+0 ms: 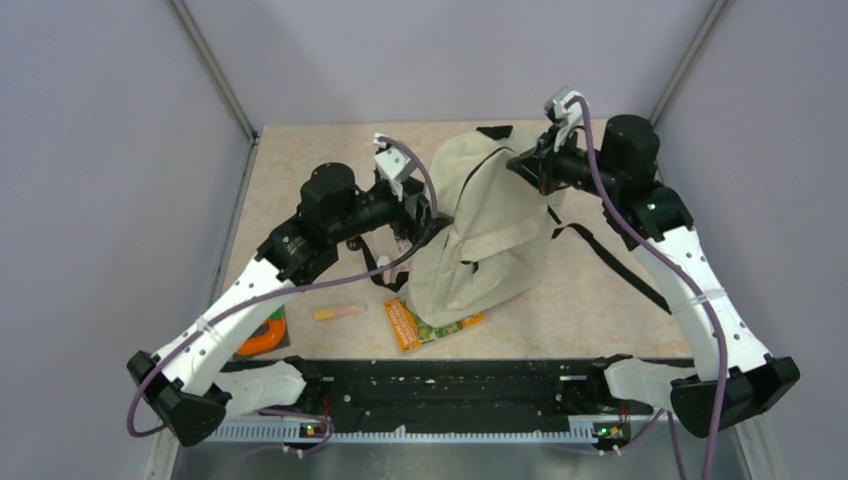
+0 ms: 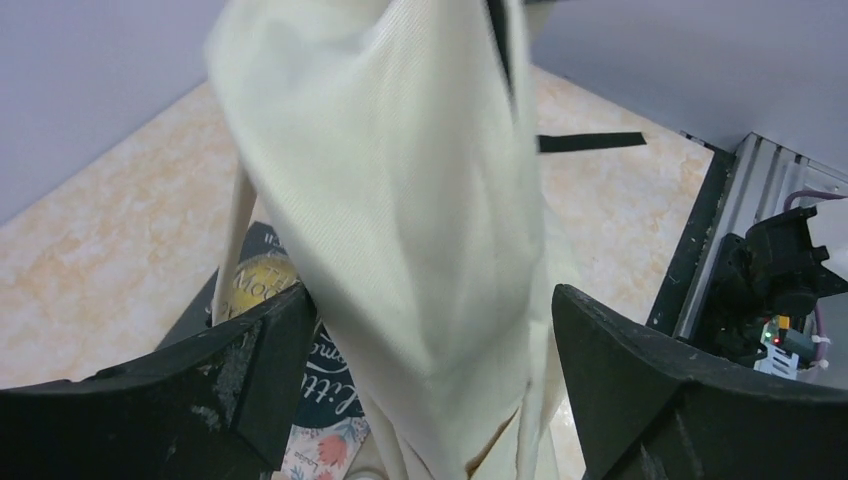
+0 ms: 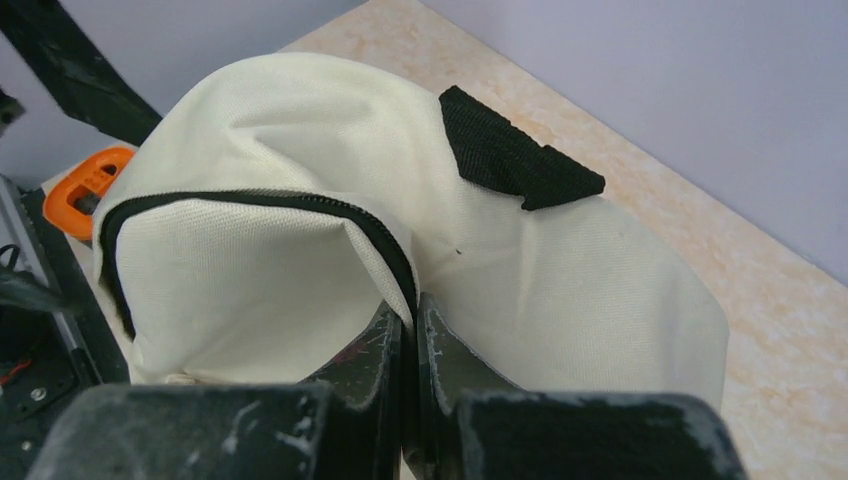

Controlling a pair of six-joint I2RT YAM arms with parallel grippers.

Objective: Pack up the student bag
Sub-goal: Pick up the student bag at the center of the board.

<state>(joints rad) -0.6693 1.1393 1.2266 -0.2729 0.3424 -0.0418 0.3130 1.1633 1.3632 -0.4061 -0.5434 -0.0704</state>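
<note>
The cream-beige student bag (image 1: 490, 230) is held up off the table in the middle. My right gripper (image 1: 522, 165) is shut on its black-zippered rim at the top right; in the right wrist view the jaws (image 3: 410, 315) pinch the zipper edge of the bag (image 3: 560, 270). My left gripper (image 1: 430, 215) is open at the bag's left side. In the left wrist view its fingers (image 2: 250, 365) stand wide apart with the hanging bag fabric (image 2: 400, 200) between them, not pinched. A dark book (image 2: 325, 375) with a floral cover lies below the fabric.
An orange book (image 1: 408, 326) pokes out from under the bag's near edge. A small pink-yellow bar (image 1: 337, 312) and an orange-and-black object (image 1: 262, 336) lie at the near left. Black straps (image 1: 610, 255) trail right. The black rail (image 1: 450, 385) runs along the near edge.
</note>
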